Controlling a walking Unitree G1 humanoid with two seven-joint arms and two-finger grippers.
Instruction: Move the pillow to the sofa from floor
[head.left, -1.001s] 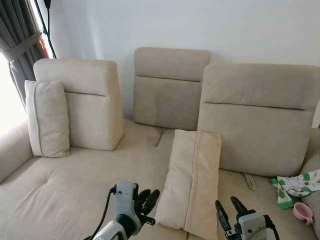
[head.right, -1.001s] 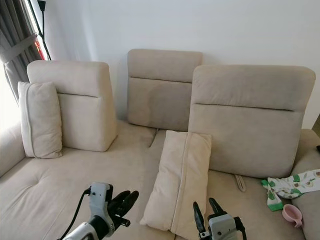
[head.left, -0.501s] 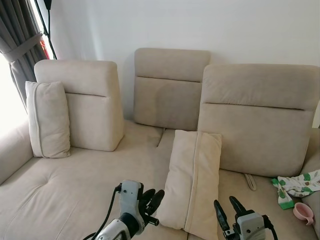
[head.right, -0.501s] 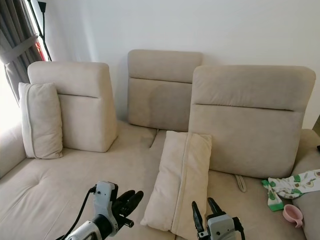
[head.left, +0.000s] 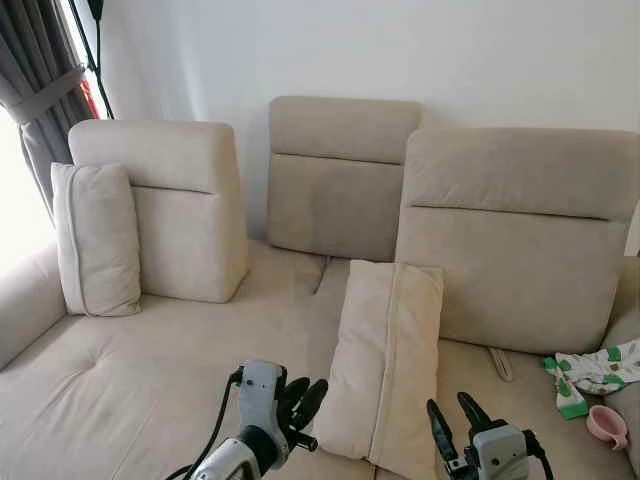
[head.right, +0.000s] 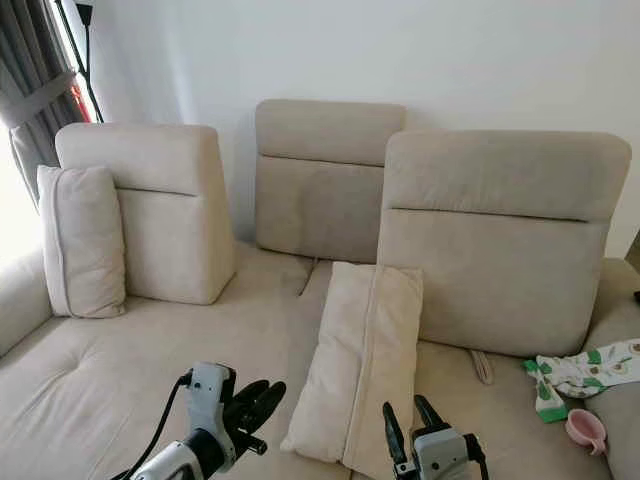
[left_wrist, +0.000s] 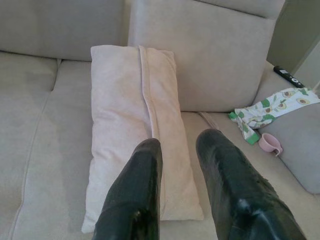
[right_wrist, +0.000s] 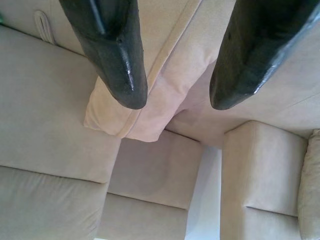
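A long beige pillow (head.left: 385, 360) lies on the beige sofa (head.left: 150, 360), leaning against the right back cushion (head.left: 520, 240). My left gripper (head.left: 303, 395) hovers low just left of the pillow's near end, fingers open and holding nothing. My right gripper (head.left: 452, 425) hovers at the pillow's near right corner, open and empty. In the left wrist view the pillow (left_wrist: 135, 120) stretches away beyond the fingers (left_wrist: 137, 190). In the right wrist view the pillow (right_wrist: 165, 80) lies past the fingertips (right_wrist: 120, 65).
A second beige pillow (head.left: 95, 240) stands against the left back cushion. A green-and-white cloth (head.left: 590, 372) and a small pink cup (head.left: 606, 425) lie on the seat at the right. A dark remote (left_wrist: 289, 76) rests on the right armrest. Grey curtain (head.left: 35, 80) at far left.
My left gripper has shifted slightly right, closer to the pillow. The right gripper has barely moved. The pillow stays put.
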